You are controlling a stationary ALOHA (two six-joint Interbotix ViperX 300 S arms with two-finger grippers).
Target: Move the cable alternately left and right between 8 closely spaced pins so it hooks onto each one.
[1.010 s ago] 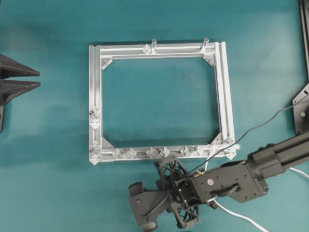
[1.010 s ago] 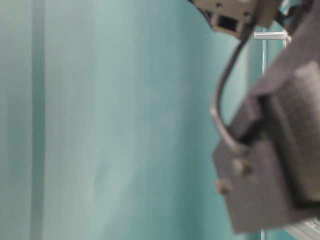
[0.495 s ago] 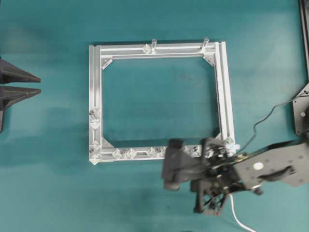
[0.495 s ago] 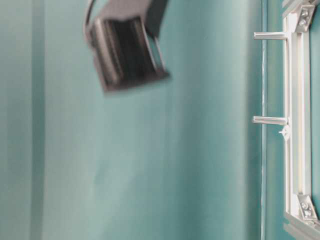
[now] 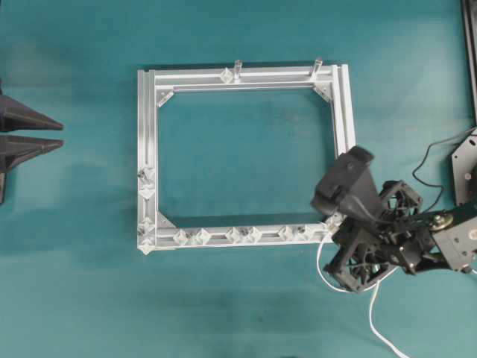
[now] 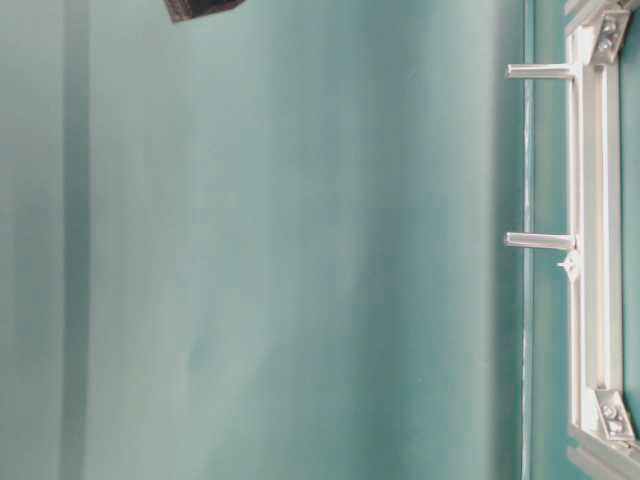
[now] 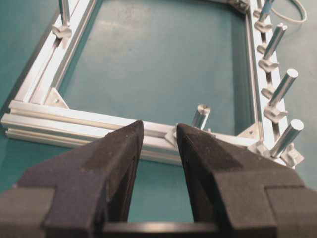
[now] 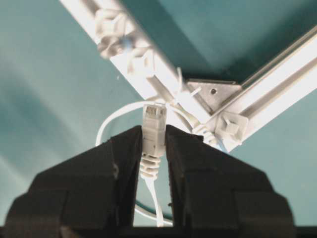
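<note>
So the right end effector (image 8: 148, 144) is clamping the clear plastic plug of the long thin white cable (image 8: 153, 130), hanging right over the bottom-right corner of the square aluminium rail frame (image 5: 147, 149). A second ago it was sitting lower, below the bottom rail, so it's swinging up and twisting round. The tiny silvery diamond pins (image 5: 244, 235) are sitting along that rail. The left end effector (image 7: 159, 163) is staying spread apart, gripping nothing, over the teal table (image 5: 246, 30).

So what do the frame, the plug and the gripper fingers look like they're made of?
Frame: likely aluminium, with a pale brushed sheen and slotted rails. Plug: clear, glossy plastic, by the look. Right gripper fingers: matte black, faintly grainy, perhaps printed plastic or rubber.
</note>
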